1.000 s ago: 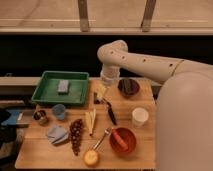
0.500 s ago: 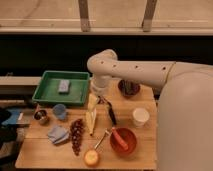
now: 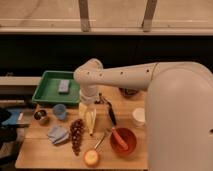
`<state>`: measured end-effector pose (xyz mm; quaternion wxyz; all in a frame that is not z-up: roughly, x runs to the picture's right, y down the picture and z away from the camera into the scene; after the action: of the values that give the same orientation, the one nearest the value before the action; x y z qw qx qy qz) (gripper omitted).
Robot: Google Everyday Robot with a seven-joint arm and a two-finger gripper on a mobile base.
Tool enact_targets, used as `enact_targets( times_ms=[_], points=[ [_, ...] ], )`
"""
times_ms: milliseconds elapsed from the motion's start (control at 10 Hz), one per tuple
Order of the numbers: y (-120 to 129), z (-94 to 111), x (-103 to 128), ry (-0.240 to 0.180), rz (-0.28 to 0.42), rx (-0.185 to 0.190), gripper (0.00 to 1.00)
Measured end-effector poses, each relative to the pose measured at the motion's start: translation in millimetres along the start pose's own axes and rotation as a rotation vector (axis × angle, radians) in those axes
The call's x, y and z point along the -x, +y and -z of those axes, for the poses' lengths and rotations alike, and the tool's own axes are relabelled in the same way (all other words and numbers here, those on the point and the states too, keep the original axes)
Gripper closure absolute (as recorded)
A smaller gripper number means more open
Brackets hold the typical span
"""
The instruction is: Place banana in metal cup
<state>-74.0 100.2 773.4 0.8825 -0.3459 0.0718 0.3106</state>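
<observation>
Camera view: at the near edge of the tabletop point(image 3: 45, 152), a round orange fruit point(image 3: 91, 157) is seen beside a red bowl point(image 3: 122, 140). Farther in, the banana point(image 3: 91, 124) lies flat, its upper end covered by the tool point(image 3: 89, 111), whose fingers are open well above it. The metal cup point(image 3: 41, 116) stands well apart at the left. Behind, a dark bowl point(image 3: 130, 92) is mostly hidden by the arm.

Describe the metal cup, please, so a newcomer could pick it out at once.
Start at the green tray at the table's back left, left of the gripper hanging open over the banana; two cups stand in front of the tray. The metal cup is the left one, shiny silver-grey with a dark inside, unlike the light blue cup beside it.
</observation>
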Motion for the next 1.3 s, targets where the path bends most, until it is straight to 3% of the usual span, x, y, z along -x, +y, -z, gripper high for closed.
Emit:
enact_targets(
  times_ms=[300,500,900,1300],
  points=[
    [-3,0,-1,0.001,-0.002,-0.005,0.20],
    [-3,-5,0,0.003,-0.014,0.014,0.20],
    [-5,-47,-4,0.033,-0.048,0.069,0.20],
    [-13,-73,-5,0.072,-0.083,0.100,0.20]
  ],
)
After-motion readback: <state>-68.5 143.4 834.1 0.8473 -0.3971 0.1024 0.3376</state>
